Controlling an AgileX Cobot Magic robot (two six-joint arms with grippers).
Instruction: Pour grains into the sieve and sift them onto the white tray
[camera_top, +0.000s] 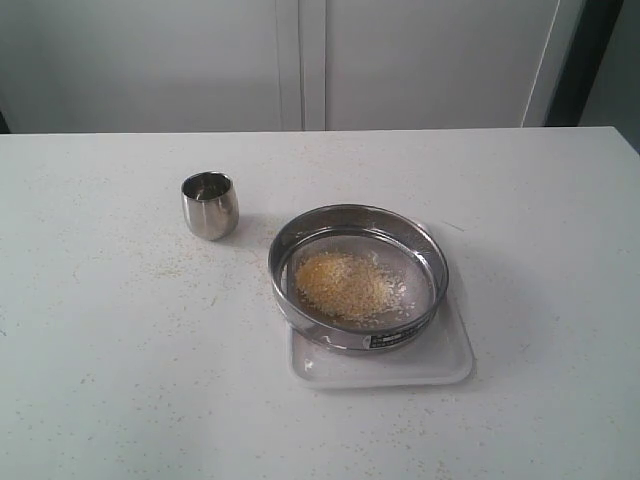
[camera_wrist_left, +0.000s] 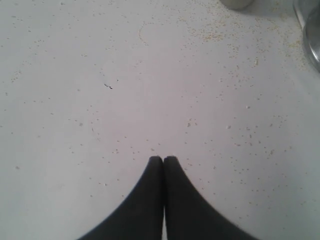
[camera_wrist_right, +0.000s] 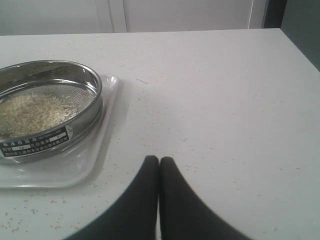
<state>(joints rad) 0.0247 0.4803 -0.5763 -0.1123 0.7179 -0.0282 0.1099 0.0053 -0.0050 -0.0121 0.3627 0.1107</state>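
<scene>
black jaws closed tip to tip, holding nothing: left gripper (camera_wrist_left: 163, 159) over table (camera_wrist_left: 100, 100) flecked with stray granules, right gripper (camera_wrist_right: 159, 160) near the white tray (camera_top: 440, 365). sieve (camera_top: 355, 338) sits on the tray, overhanging its far edge. grains (camera_top: 345, 283) heaped on the mesh. steel cup (camera_top: 210, 205) upright further back left, apart from the sieve.

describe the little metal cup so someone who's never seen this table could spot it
On the white table, the wide sieve sits on the white tray near the middle. Left of it and farther back in the exterior view, standing apart, is the steel cup. It is small, rounded and upright, while the sieve is broad, shallow and holds grains.
</scene>
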